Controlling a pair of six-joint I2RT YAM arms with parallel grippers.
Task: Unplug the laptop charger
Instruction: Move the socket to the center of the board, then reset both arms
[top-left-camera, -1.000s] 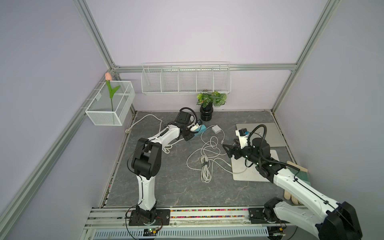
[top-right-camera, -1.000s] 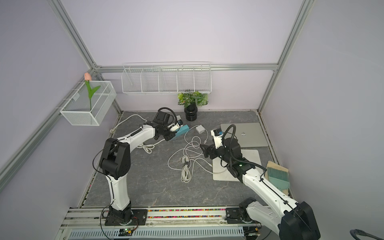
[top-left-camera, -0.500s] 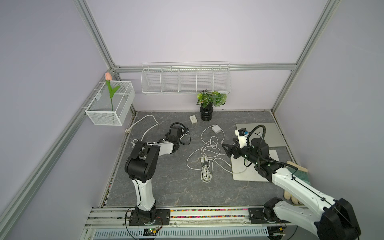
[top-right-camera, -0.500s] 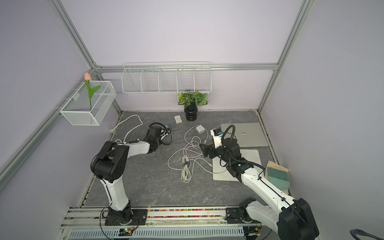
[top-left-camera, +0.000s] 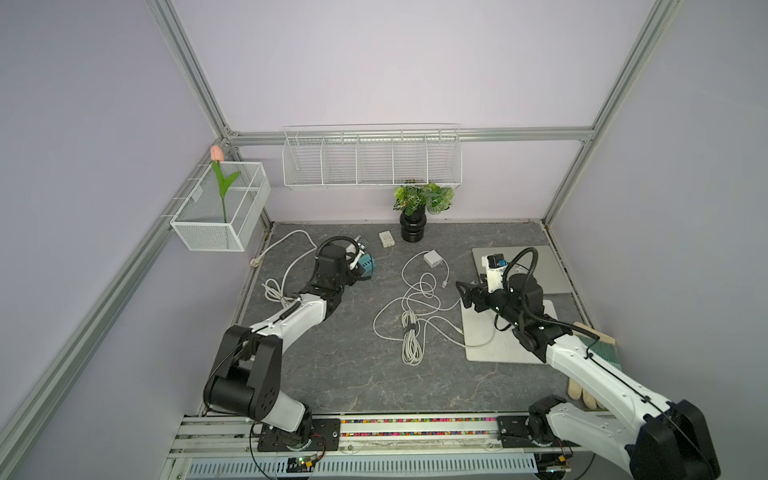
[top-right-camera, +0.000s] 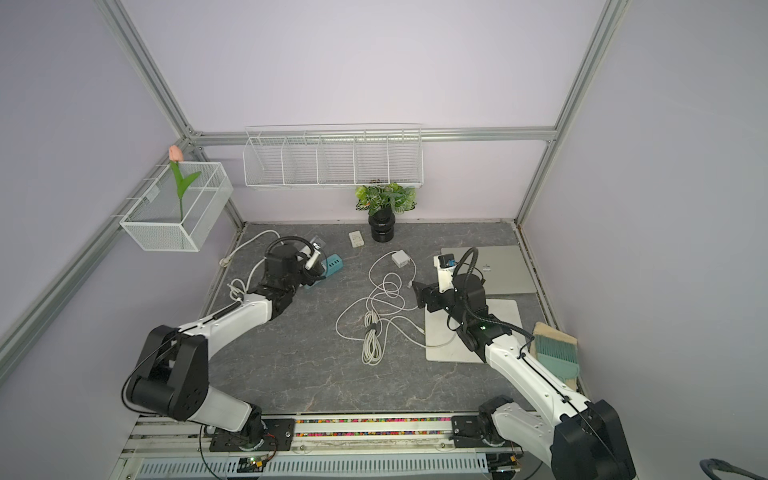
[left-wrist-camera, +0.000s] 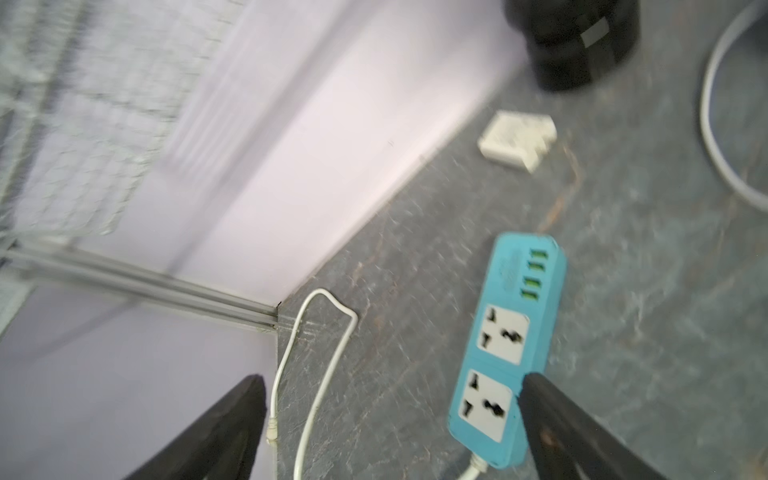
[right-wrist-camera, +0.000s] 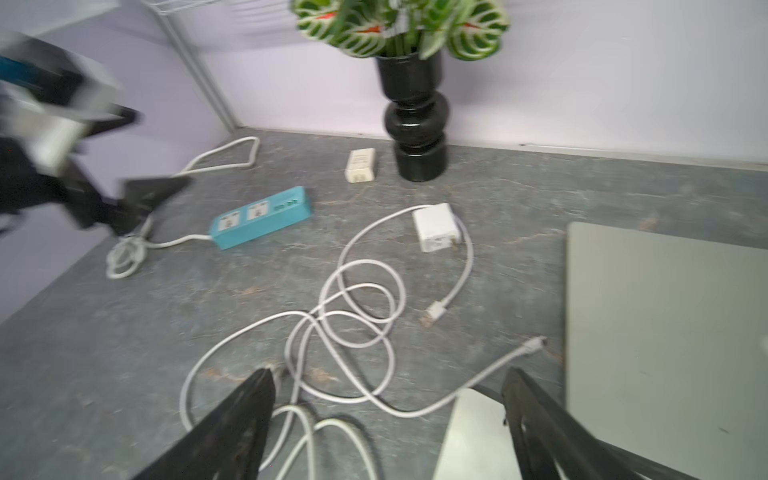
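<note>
The white laptop charger brick (top-left-camera: 432, 258) (right-wrist-camera: 436, 227) lies on the grey table, plugged into nothing, its white cable (top-left-camera: 419, 295) coiled loosely beside it. One cable end (right-wrist-camera: 434, 311) rests loose short of the closed silver laptop (top-left-camera: 548, 270) (right-wrist-camera: 665, 324). The blue power strip (top-left-camera: 368, 266) (left-wrist-camera: 507, 345) has both sockets empty. My left gripper (top-left-camera: 357, 270) (left-wrist-camera: 392, 386) hovers open over the strip's near end, holding nothing. My right gripper (top-left-camera: 461, 291) (right-wrist-camera: 388, 374) stands open above the cable coil, holding nothing.
A small white adapter (top-left-camera: 387, 239) lies by the black vase (top-left-camera: 413, 226) at the back wall. The strip's own white cord (top-left-camera: 291, 249) loops at the back left. A white board (top-left-camera: 478, 345) lies under my right arm, a green brush (top-left-camera: 602, 349) at the right edge.
My left arm pulled the blue strip to the left, then its jaws opened and it rose. The small white adapter now shows by the vase. My right arm has hardly moved.
</note>
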